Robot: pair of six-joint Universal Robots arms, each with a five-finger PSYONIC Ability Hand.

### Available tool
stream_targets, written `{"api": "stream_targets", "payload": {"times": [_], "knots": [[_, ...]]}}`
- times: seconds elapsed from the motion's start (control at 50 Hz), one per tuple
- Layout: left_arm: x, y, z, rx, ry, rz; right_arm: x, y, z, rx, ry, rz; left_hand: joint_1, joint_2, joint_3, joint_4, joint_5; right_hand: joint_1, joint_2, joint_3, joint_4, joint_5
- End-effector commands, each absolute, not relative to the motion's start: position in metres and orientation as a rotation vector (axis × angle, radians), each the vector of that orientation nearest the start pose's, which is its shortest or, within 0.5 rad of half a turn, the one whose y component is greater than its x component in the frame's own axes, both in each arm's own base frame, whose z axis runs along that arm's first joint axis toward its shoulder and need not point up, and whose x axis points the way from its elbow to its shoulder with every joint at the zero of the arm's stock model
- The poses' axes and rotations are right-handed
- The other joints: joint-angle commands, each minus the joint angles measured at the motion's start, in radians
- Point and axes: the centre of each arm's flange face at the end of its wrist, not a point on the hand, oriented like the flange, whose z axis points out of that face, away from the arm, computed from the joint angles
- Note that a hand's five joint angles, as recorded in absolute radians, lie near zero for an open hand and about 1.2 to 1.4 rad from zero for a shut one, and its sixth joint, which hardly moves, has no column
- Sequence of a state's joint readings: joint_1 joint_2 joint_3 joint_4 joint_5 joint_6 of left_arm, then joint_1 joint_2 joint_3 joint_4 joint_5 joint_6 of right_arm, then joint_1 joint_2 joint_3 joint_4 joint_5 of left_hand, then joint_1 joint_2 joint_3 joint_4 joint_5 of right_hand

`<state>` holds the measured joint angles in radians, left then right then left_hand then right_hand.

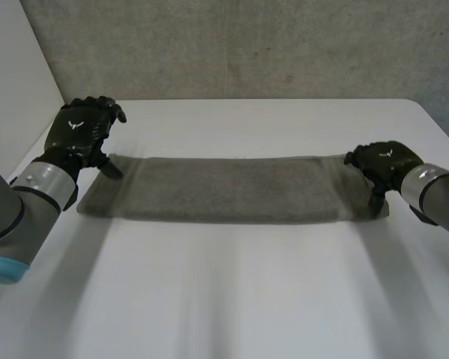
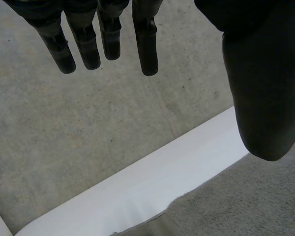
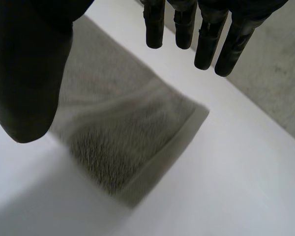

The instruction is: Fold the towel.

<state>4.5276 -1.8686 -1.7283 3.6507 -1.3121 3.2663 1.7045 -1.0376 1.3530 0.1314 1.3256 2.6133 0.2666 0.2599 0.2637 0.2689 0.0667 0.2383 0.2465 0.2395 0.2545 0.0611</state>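
Note:
A grey towel [image 1: 232, 188] lies on the white table [image 1: 232, 299] as a long, narrow strip running left to right. My left hand [image 1: 82, 131] hovers over its left end, fingers straight and apart, thumb reaching down at the far-left corner. In the left wrist view the left hand [image 2: 145, 39] holds nothing, and the towel [image 2: 246, 201] lies below the thumb. My right hand [image 1: 385, 161] is at the strip's right end. In the right wrist view the right hand [image 3: 29, 64] is spread above the towel's [image 3: 123, 128] end corner, not touching it.
A grey wall [image 1: 247, 45] rises behind the table's far edge, with a white panel [image 1: 15, 75] standing at the left. Bare tabletop stretches in front of the towel toward me.

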Motion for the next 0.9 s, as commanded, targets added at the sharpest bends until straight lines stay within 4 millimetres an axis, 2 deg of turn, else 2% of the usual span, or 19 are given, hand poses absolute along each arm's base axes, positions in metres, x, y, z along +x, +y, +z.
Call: {"api": "stream_targets", "payload": {"times": [0.02,0.22,0.26,0.28,0.32,0.44,0.48,0.66,0.78,0.82,0.86,0.88,0.9], "knots": [[-0.213,-0.325,0.203,0.649,2.17,-2.463,0.187,-0.358,0.152,-1.008,2.463,-1.698,-0.047,-0.041,-0.044,-0.049,-0.022,0.016,0.008,0.015,0.0,0.019],[-0.213,-0.323,0.199,0.649,2.137,-2.488,0.18,-0.368,0.13,-0.993,2.463,-1.716,-0.05,-0.043,-0.047,-0.052,-0.025,0.161,0.153,0.16,0.145,0.163],[-0.215,-0.322,0.2,0.659,2.123,-2.502,0.18,-0.37,0.128,-0.989,2.462,-1.718,-0.05,-0.043,-0.047,-0.052,-0.025,0.371,0.363,0.37,0.355,0.374],[-0.215,-0.322,0.2,0.659,2.123,-2.502,0.18,-0.37,0.128,-0.989,2.462,-1.718,-0.05,-0.043,-0.047,-0.052,-0.025,0.372,0.364,0.371,0.356,0.375],[-0.216,-0.321,0.2,0.661,2.125,-2.501,0.18,-0.372,0.128,-0.997,2.424,-1.725,-0.05,-0.043,-0.047,-0.052,-0.025,0.74,0.732,0.739,0.724,0.743],[-0.215,-0.322,0.199,0.661,2.121,-2.504,0.182,-0.372,0.124,-1.011,2.375,-1.698,-0.053,-0.046,-0.05,-0.055,-0.028,0.989,0.981,0.987,0.973,0.991],[-0.214,-0.323,0.199,0.655,2.118,-2.504,0.181,-0.374,0.124,-1.006,2.378,-1.694,-0.053,-0.046,-0.05,-0.055,-0.028,1.157,1.149,1.156,1.141,1.16],[-0.214,-0.322,0.198,0.655,2.124,-2.499,0.169,-0.382,0.125,-0.977,2.403,-1.714,-0.056,-0.049,-0.053,-0.058,-0.031,1.158,1.15,1.157,1.142,1.161],[-0.214,-0.322,0.197,0.655,2.13,-2.494,0.155,-0.388,0.134,-0.944,2.437,-1.701,-0.059,-0.052,-0.056,-0.061,-0.034,1.158,1.15,1.157,1.142,1.161],[-0.214,-0.322,0.197,0.655,2.13,-2.494,0.148,-0.39,0.137,-0.928,2.454,-1.695,-0.059,-0.052,-0.056,-0.061,-0.034,1.158,1.15,1.157,1.142,1.161],[-0.214,-0.322,0.197,0.654,2.131,-2.495,0.128,-0.398,0.143,-0.923,2.486,-1.71,-0.059,-0.052,-0.056,-0.061,-0.034,1.158,1.15,1.157,1.142,1.161],[-0.214,-0.322,0.197,0.654,2.131,-2.495,0.128,-0.398,0.143,-0.923,2.487,-1.71,-0.059,-0.052,-0.056,-0.061,-0.034,1.158,1.15,1.157,1.142,1.161],[-0.214,-0.322,0.197,0.653,2.13,-2.494,0.115,-0.403,0.148,-0.94,2.497,-1.739,-0.059,-0.052,-0.056,-0.061,-0.034,1.158,1.15,1.157,1.142,1.161]]}}
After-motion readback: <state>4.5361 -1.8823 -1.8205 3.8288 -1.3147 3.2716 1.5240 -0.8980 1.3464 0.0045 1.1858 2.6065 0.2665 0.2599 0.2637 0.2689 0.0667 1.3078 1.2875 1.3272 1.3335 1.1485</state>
